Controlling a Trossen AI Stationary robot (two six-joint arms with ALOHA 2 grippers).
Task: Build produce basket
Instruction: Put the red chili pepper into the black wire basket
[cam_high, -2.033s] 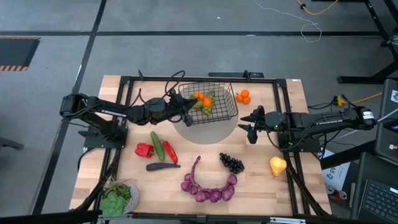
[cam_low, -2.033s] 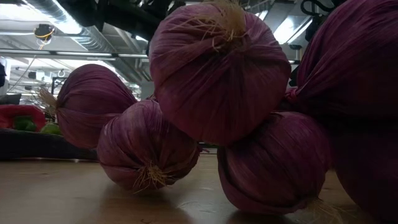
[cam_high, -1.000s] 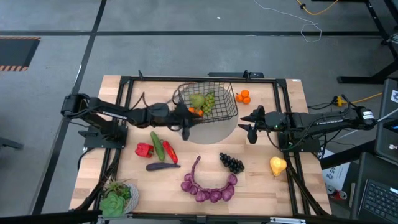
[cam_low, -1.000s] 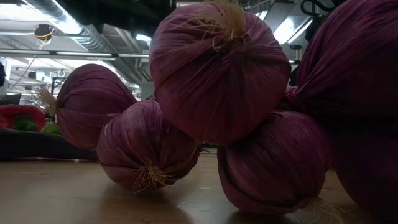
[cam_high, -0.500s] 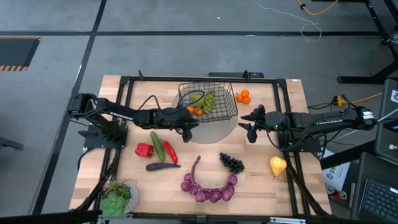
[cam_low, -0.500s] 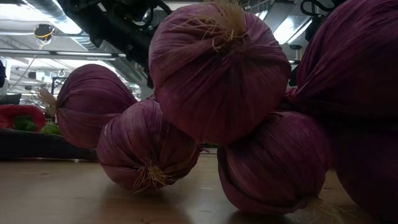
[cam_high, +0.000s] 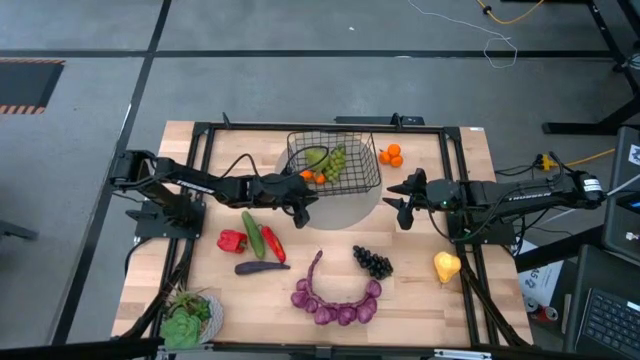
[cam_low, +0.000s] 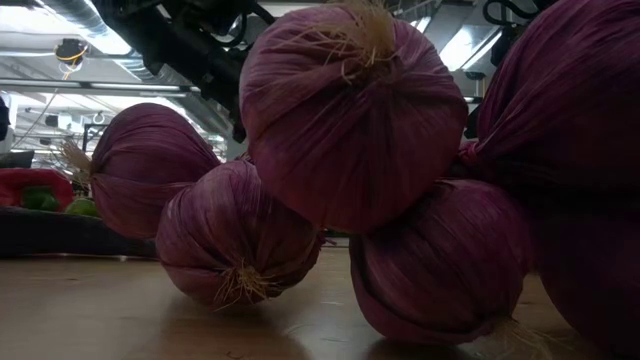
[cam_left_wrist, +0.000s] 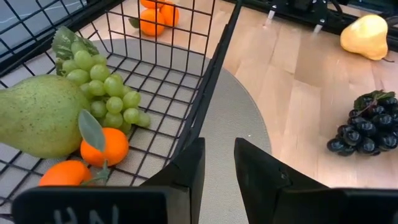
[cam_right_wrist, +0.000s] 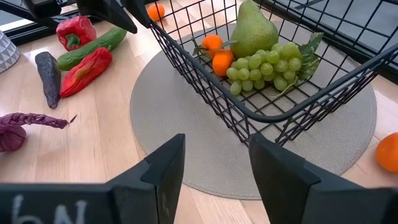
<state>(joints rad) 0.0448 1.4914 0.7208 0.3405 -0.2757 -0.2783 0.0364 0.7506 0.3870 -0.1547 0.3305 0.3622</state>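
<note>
Basket (cam_high: 335, 165) on round grey mat (cam_high: 340, 212), far middle of table; green pear (cam_left_wrist: 37, 115), green grapes (cam_left_wrist: 106, 93), oranges (cam_left_wrist: 102, 146) inside. Left gripper (cam_left_wrist: 217, 163) part open beside basket's near-left rim wire. Right gripper (cam_right_wrist: 214, 158) released, holding nothing, hovering just right of mat. Peppers (cam_high: 232, 240), cucumber (cam_high: 253, 234), aubergine (cam_high: 260, 267), onion string (cam_high: 335, 300), dark grapes (cam_high: 372, 262), yellow pear (cam_high: 446, 266) lie on table, outside basket.

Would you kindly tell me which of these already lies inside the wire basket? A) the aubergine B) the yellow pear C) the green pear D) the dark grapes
C: the green pear lies on the mesh of the basket, beside the green grapes.
</note>
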